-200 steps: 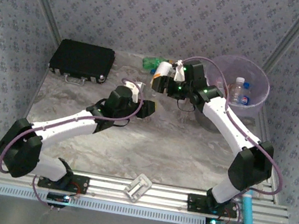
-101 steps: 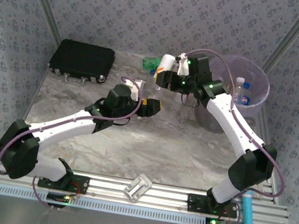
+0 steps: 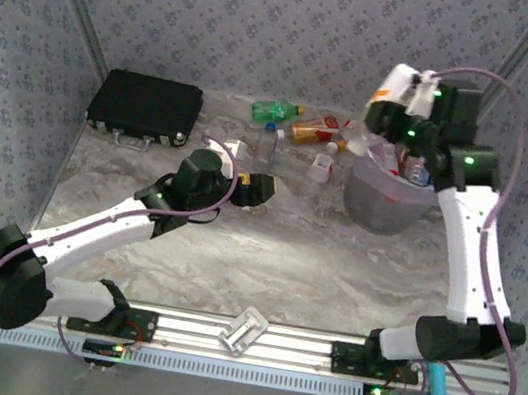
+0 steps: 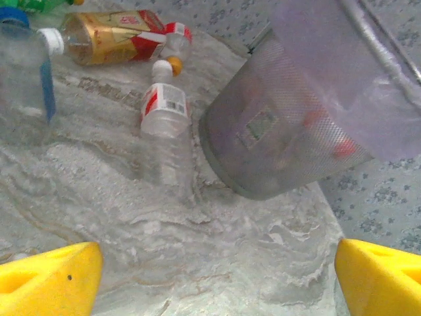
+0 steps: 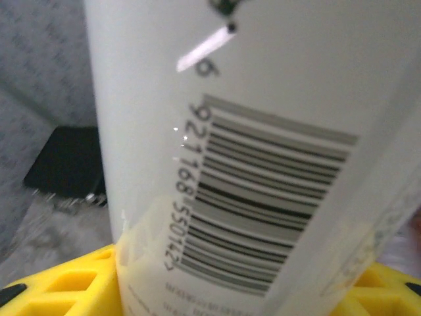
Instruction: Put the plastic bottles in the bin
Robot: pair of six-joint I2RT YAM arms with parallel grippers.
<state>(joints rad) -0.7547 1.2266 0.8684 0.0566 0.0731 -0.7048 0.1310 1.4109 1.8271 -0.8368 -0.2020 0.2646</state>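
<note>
My right gripper (image 3: 391,105) is raised over the near-left rim of the pale-purple bin (image 3: 384,206), shut on a white bottle (image 3: 397,84) with an orange band. In the right wrist view that bottle (image 5: 223,131) shows its barcode, clamped between yellow fingers (image 5: 66,284). Some bottles (image 3: 419,169) lie inside the bin. On the table lie a green bottle (image 3: 276,111), an orange bottle (image 3: 313,131) and clear ones (image 3: 322,167). My left gripper (image 3: 255,188) hovers open left of the bin (image 4: 296,125); its fingertips (image 4: 49,280) are wide apart, with a clear bottle (image 4: 164,125) ahead.
A flat black case (image 3: 145,107) lies at the back left. An orange-labelled bottle (image 4: 112,38) and a blue-capped bottle (image 4: 23,72) lie further back. A metal piece (image 3: 244,331) and a blue tool (image 3: 438,384) rest on the front rail.
My right arm has lifted the white bottle up and to the right, from above the bottle cluster to over the bin. The left gripper has stayed nearly in place.
</note>
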